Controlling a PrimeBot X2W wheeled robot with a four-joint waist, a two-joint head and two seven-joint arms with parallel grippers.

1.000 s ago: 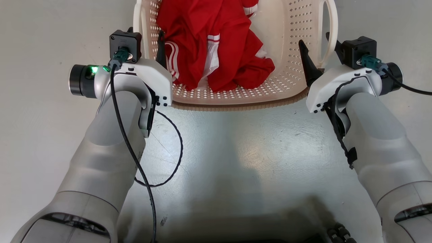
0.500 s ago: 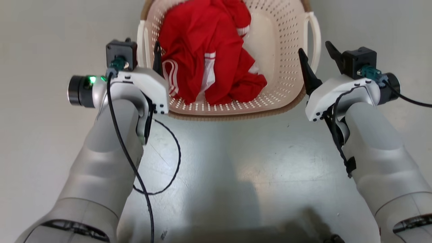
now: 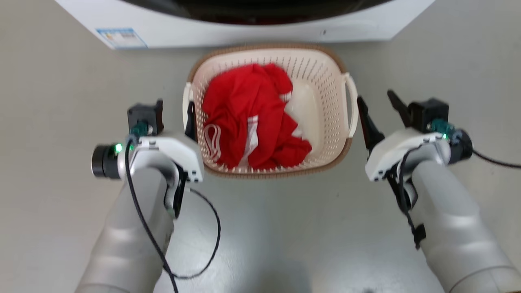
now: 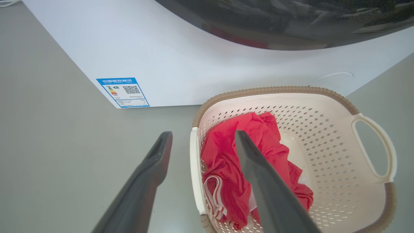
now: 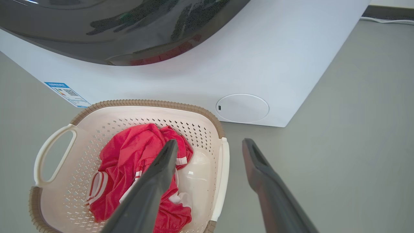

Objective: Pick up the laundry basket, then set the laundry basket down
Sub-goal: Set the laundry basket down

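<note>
The laundry basket (image 3: 325,101), cream with a brown rim, stands on the grey floor in front of the washing machine, holding a red garment (image 3: 248,118). My left gripper (image 3: 174,116) is open beside the basket's left loop handle (image 3: 186,101). In the left wrist view the left gripper (image 4: 203,134) straddles that handle (image 4: 193,168) without gripping it, near the basket (image 4: 323,136). My right gripper (image 3: 375,101) is open just right of the right handle (image 3: 353,106). In the right wrist view the right gripper (image 5: 210,141) spans the handle (image 5: 222,168) of the basket (image 5: 77,168).
A big white washing machine (image 3: 244,28) with a dark door stands right behind the basket, and also appears in the left wrist view (image 4: 194,58) and right wrist view (image 5: 275,64). Bare grey floor (image 3: 61,101) lies on both sides. A black cable (image 3: 211,228) loops under my left forearm.
The head camera has risen and pulled back, bringing the whole basket and the washing machine into view. Both grippers' inner fingers, earlier inside the basket's sides, have moved up.
</note>
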